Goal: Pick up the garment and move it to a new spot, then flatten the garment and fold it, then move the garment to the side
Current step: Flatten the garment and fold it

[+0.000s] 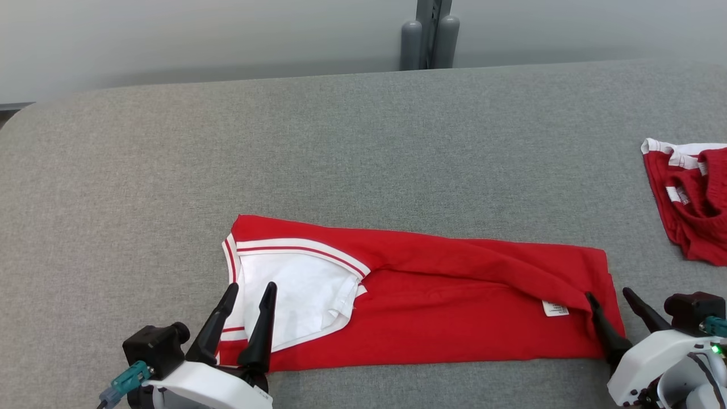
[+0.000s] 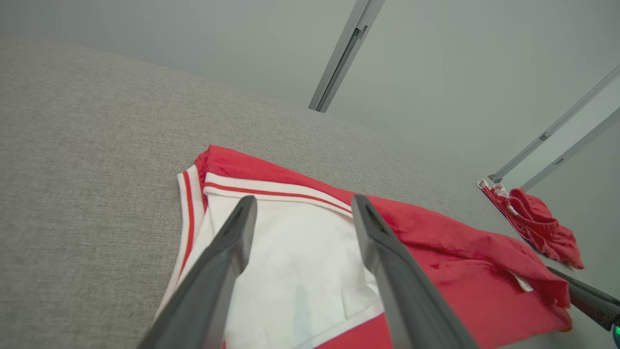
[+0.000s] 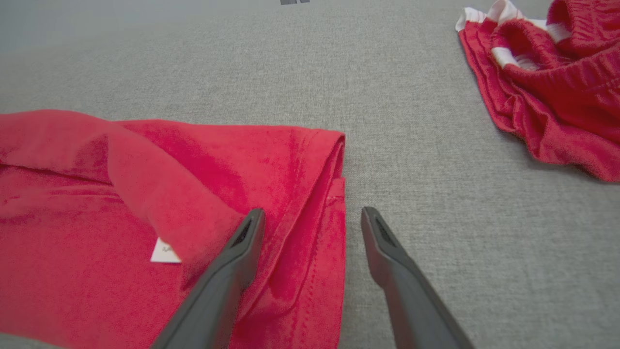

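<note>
The left gripper (image 1: 252,285) is held spread over the red garment (image 1: 454,318) at its white end, the right gripper (image 1: 606,292) spread astride its opposite edge.

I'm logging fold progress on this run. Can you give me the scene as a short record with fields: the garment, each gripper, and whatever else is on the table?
surface: grey table
garment: red, white panel at its left end, folded into a long strip, lying on the table
label: white, showing near the right end
left gripper: open, over the white panel, holding nothing
right gripper: open, straddling the right edge, one finger over cloth, one over table
other: second garment, red and white, crumpled at far right
</note>
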